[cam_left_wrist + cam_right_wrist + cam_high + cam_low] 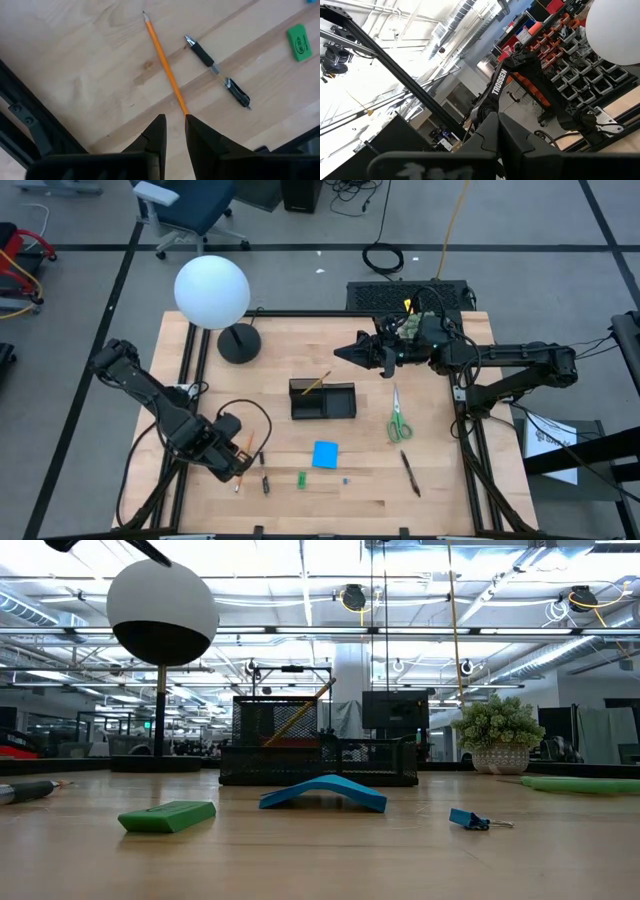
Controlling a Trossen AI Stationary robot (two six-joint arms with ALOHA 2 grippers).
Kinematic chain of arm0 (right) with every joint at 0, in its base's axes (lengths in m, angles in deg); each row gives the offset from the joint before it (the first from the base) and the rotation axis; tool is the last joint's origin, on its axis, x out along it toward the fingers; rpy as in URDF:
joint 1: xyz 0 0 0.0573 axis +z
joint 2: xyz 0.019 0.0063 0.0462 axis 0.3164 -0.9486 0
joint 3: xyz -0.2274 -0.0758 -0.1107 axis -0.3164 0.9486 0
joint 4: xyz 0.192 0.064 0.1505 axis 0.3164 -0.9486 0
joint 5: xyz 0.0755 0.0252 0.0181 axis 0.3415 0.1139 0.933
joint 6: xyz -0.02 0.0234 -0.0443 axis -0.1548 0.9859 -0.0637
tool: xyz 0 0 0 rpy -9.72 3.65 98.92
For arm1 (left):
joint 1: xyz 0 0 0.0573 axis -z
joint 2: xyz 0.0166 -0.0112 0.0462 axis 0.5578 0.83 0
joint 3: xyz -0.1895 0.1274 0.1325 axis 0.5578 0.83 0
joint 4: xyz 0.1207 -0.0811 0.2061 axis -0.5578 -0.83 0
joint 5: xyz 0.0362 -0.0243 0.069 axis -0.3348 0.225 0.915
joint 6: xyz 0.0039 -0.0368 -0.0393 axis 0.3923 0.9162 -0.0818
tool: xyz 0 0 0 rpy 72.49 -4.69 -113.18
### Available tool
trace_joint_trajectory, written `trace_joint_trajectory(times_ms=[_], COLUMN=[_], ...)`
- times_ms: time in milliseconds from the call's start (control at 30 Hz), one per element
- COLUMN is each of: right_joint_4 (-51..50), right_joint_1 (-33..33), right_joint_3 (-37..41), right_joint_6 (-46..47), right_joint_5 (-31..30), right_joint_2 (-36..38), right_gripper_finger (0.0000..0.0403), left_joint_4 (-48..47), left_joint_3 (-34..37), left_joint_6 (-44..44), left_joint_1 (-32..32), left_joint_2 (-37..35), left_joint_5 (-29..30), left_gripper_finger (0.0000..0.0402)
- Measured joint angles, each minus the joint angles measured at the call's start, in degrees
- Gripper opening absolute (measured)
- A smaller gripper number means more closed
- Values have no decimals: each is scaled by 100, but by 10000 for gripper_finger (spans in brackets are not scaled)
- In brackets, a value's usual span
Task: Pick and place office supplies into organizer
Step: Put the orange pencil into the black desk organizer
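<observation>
overhead, a wooden table point(420, 500) holds a white globe lamp point(211, 291) at the back left and a black mesh organizer point(323, 401) at centre, one pencil already leaning inside it. the right gripper point(350, 352) hangs raised behind the organizer, fingers closed on nothing. the left gripper point(173, 122) sits low at the front left, fingers narrowly apart above an orange pencil point(164, 64). nearby lie green-handled scissors point(398, 417), a blue note pad point(325, 454), a black pen point(217, 71) and a green eraser point(299, 43).
</observation>
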Motion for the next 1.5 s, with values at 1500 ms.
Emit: trace_joint_trajectory(times_ms=[1500], right_joint_4=[0], right_joint_1=[1], right_joint_3=[0], right_joint_6=[1], right_joint_5=[1], right_joint_2=[2], right_gripper_finger=[0], left_joint_4=[730], left_joint_3=[62], left_joint_6=[953], left_joint_1=[-59], left_joint_2=[1434], left_joint_5=[-258], left_gripper_finger=[63])
